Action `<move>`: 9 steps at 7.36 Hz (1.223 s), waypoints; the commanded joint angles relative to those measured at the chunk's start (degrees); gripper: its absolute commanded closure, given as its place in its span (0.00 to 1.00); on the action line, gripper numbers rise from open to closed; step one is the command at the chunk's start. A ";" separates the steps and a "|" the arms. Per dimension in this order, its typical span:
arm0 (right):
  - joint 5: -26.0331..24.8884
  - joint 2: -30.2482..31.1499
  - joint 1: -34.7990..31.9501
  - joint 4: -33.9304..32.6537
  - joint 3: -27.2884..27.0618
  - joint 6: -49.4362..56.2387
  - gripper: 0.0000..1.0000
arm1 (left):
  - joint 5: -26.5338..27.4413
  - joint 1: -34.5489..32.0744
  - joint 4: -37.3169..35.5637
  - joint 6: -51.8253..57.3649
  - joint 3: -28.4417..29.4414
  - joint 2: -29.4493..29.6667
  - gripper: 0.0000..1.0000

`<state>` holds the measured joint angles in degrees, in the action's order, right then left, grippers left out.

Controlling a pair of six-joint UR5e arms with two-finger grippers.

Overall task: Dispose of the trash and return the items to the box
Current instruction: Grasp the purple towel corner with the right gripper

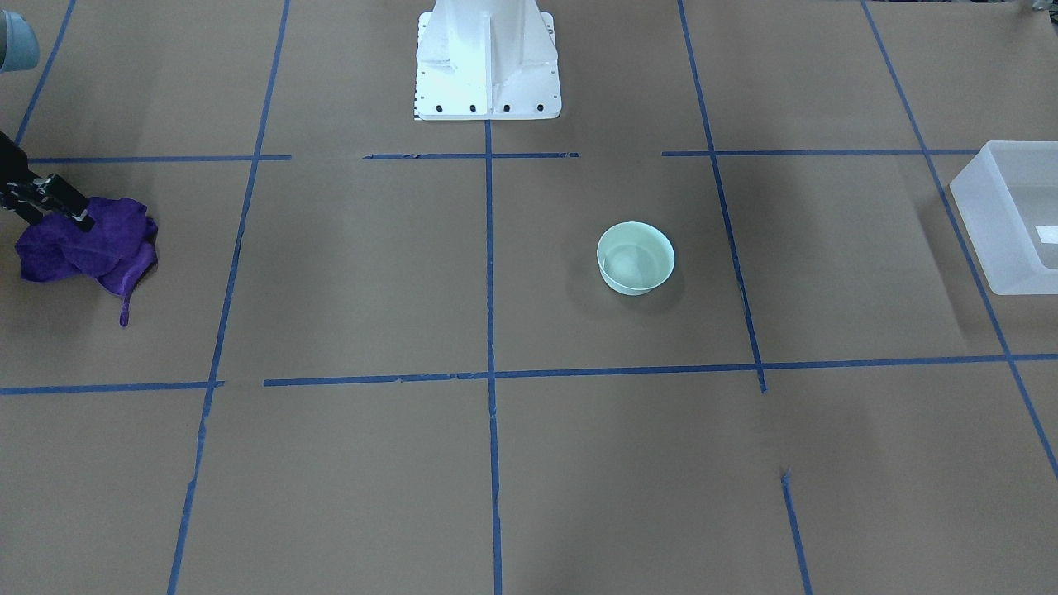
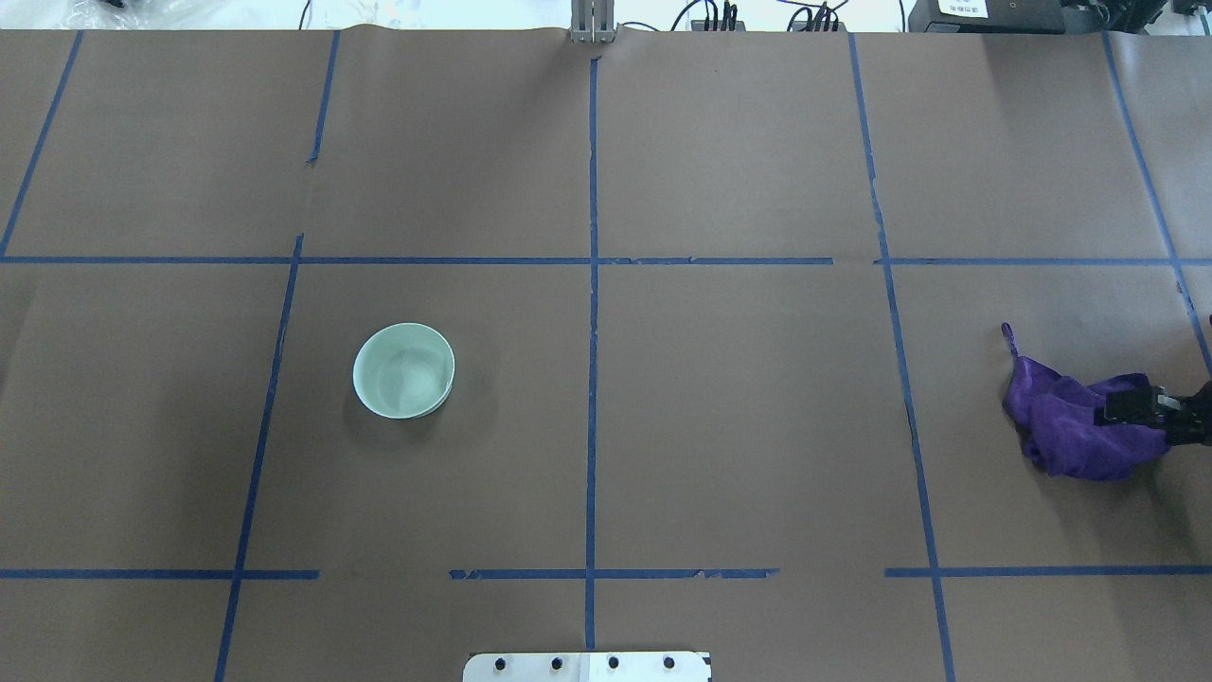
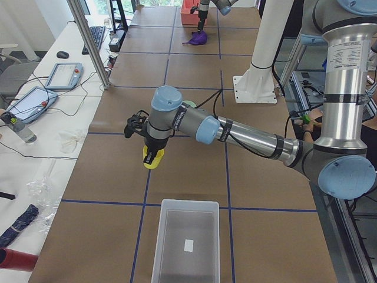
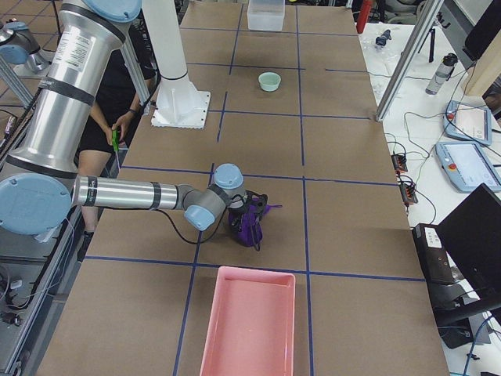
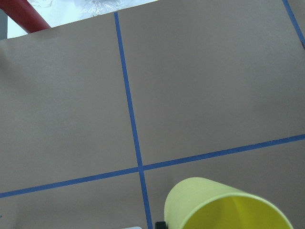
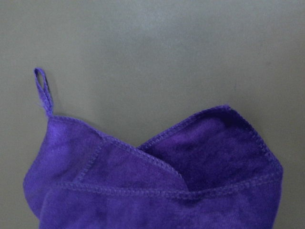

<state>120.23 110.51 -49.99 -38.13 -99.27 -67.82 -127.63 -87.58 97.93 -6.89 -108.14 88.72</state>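
My left gripper (image 3: 151,154) holds the small yellow cup (image 3: 152,159) above the table, a little short of the translucent box (image 3: 177,230). The cup's open mouth fills the bottom of the left wrist view (image 5: 224,207). The box also shows at the front view's right edge (image 1: 979,219). The mint-green bowl (image 2: 404,370) stands upright on the table, also in the front view (image 1: 635,258). My right gripper (image 2: 1136,409) is open just above a bunched purple cloth (image 2: 1070,426), also seen in the front view (image 1: 91,244) and the right wrist view (image 6: 157,186).
A pink bin (image 4: 249,329) lies at the table's end close to the purple cloth. The white robot base (image 1: 488,62) stands at the table's edge. Blue tape lines grid the brown table. Tablets and cables lie on a side table (image 3: 41,94).
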 commanded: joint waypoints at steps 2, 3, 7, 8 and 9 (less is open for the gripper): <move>-0.52 1.37 2.09 -0.19 0.48 -0.21 0.00 | 0.01 -0.57 -0.02 0.13 2.23 1.80 1.00; -0.52 1.46 2.18 -0.27 0.57 -0.21 0.00 | 0.01 -0.57 -0.02 0.13 2.58 2.15 1.00; 0.00 1.38 2.36 -0.45 0.66 -0.21 1.00 | 0.01 -0.66 -0.02 0.13 2.67 2.60 1.00; 0.35 1.38 2.44 -0.45 0.57 -0.04 1.00 | 0.01 -0.66 -0.02 0.13 3.37 2.68 1.00; 0.97 1.29 2.27 -0.45 0.05 0.05 1.00 | 0.01 -1.36 -0.02 0.21 5.12 2.86 1.00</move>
<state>120.57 111.86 -47.66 -38.58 -98.79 -67.90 -127.62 -88.44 97.91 -6.75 -104.57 91.40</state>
